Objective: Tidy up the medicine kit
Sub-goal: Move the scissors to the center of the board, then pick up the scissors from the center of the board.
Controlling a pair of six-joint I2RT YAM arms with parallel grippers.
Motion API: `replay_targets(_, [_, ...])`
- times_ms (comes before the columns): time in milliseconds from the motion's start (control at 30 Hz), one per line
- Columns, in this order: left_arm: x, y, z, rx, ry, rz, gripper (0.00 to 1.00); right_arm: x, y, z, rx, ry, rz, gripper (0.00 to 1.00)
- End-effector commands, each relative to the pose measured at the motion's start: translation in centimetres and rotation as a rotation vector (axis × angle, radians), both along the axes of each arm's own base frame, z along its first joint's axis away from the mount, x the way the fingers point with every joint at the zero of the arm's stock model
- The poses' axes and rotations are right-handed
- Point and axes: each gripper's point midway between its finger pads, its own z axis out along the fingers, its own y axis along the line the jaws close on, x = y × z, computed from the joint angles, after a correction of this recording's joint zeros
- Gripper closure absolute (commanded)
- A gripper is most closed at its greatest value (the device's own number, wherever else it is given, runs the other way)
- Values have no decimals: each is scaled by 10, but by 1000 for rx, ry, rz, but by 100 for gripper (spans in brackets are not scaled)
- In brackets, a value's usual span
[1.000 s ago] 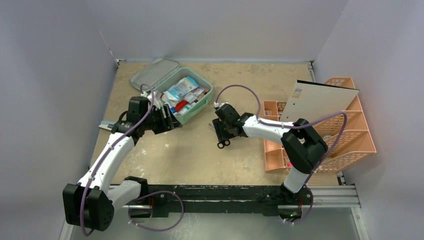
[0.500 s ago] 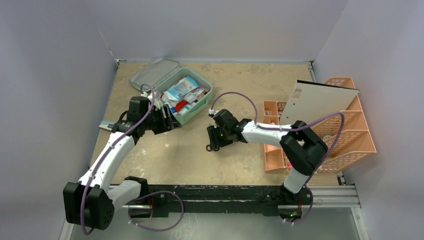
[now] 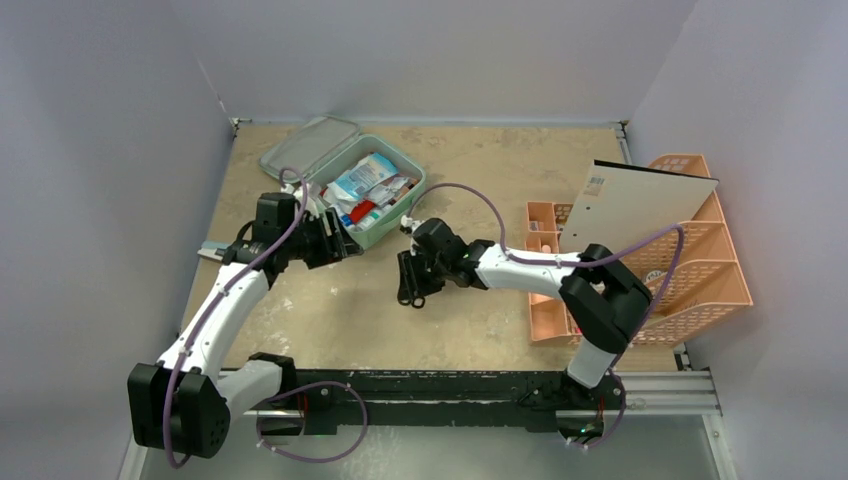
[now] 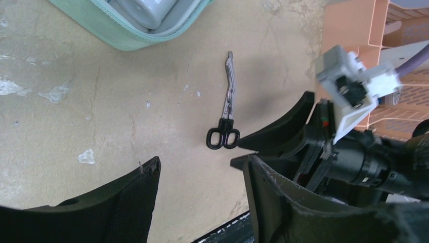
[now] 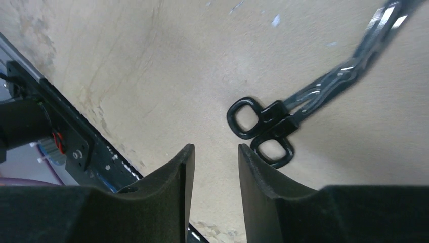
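1. Left gripper (image 4: 200, 162): jaws spread wide and empty, just beside the near corner of the kit (image 3: 398, 216).
2. Kit: far left of the table (image 3: 480, 160), lid open. The packets inside are too small to name, and the left wrist view cuts the kit to 1 corner.
3. Scissors (image 4: 226, 101): flat on the table, tip end nearer the kit.
4. Right gripper (image 5: 215, 149): jaws narrowly apart, gripping nothing. The 2 handle loops lie just past 1 fingertip. From above, it largely hides the scissors.
5. Rack (image 3: 700, 270): far right, with a white board (image 3: 645, 200) over its far part.
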Motion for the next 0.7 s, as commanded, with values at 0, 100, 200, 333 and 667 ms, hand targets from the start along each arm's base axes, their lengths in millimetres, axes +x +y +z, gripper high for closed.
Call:
replay_targets(0, [-2, -9, -2, -39, -14, -80, 40, 42, -18, 38, 6, -125, -93, 63])
replay_targets(100, [-7, -15, -5, -58, 2, -114, 38, 71, -33, 40, -14, -150, -145, 70])
replay_targets(200, [-12, -20, -10, -82, 23, -129, 38, 96, -44, 38, -43, -176, -189, 75])
replay_targets(333, [-19, -30, -17, -99, 45, -150, 38, 122, -49, 32, -96, -218, -216, 82])
replay_targets(667, [-35, -48, -35, -150, 82, -156, 40, 143, -33, 13, -117, -191, -208, 98])
